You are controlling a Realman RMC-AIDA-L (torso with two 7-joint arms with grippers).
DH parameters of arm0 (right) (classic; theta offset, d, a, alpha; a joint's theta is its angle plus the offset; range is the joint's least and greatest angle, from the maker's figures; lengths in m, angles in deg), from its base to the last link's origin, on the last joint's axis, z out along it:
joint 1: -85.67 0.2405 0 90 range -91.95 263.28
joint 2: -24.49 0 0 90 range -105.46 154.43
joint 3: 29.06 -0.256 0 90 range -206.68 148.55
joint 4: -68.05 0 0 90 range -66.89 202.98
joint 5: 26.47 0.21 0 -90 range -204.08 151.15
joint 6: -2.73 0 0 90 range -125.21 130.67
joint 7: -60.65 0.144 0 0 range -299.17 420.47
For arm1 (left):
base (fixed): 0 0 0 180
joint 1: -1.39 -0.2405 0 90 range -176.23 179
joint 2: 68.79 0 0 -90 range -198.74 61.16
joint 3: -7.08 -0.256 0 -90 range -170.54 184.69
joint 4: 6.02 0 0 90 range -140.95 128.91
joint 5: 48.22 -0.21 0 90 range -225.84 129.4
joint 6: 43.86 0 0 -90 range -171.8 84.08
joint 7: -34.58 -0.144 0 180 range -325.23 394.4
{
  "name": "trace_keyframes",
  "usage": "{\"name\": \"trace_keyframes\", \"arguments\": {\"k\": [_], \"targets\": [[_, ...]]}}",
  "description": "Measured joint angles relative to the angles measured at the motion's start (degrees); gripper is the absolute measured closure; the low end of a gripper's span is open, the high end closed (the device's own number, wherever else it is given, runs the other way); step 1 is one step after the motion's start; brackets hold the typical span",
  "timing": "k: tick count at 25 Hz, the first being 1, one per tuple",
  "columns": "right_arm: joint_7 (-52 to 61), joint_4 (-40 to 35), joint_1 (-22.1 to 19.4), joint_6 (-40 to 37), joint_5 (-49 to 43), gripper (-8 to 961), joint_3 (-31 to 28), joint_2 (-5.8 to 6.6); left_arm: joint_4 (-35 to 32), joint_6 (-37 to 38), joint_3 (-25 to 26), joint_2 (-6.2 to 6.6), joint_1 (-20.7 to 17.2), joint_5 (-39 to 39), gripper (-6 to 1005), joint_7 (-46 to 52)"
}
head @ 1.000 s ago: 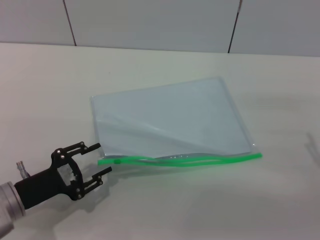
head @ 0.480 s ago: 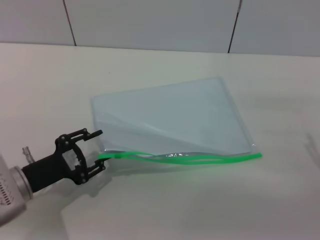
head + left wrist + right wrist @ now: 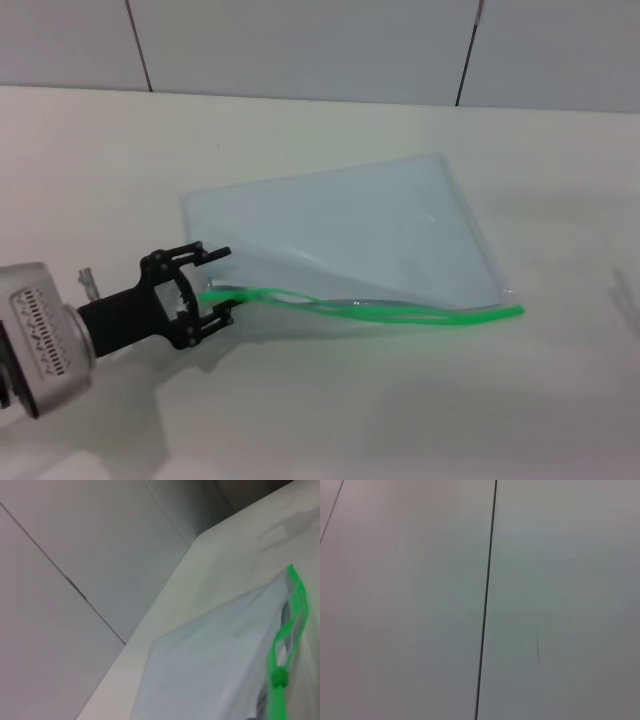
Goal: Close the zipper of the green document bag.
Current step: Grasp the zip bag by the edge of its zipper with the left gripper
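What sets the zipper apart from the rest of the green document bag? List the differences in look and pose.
Colour: the zipper is bright opaque green, while the document bag is pale, translucent and bluish.
Shape: the zipper is a thin strip along one long edge; the bag is a broad flat sheet.
Pose: the zipper's two tracks wave apart near the left gripper, whose open fingers flank that end; the bag's far corners lie flat on the table.
Shared: both are plastic.
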Motion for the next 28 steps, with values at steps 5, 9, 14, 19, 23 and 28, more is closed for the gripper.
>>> {"name": "trace_keyframes", "arguments": {"k": [5,9,14,19,23,28], "targets": [[0.0,0.08,0.0,-0.02,0.0,109,0.03,-0.02,-1.4,-2.17,-0.01,0.01,1.14,-0.17,449,0.03],[0.0,0.16,0.0,-0.03,0.0,109,0.03,-0.02,-2.5,-4.44,0.08,0.06,2.27,-0.05,452,0.03],[0.0,0.22,0.0,-0.08,-0.2,109,0.03,-0.02,-2.9,-5.62,0.28,0.09,3.28,0.21,614,0.03],[-0.19,-0.38,0.58,-0.08,-0.68,109,2.65,0.07,-4.9,-7.49,0.61,0.03,3.41,0.83,727,0.03],[-0.1,-2.25,2.96,0.06,-1.26,108,8.3,0.24,-5.86,-8.35,0.62,-0.01,3.86,2.19,809,-0.24],[-0.52,-5.93,8.13,0.81,-7.49,110,16.62,0.3,-7.23,-8.35,0.26,0.05,4.8,2.14,868,-0.79]]}}
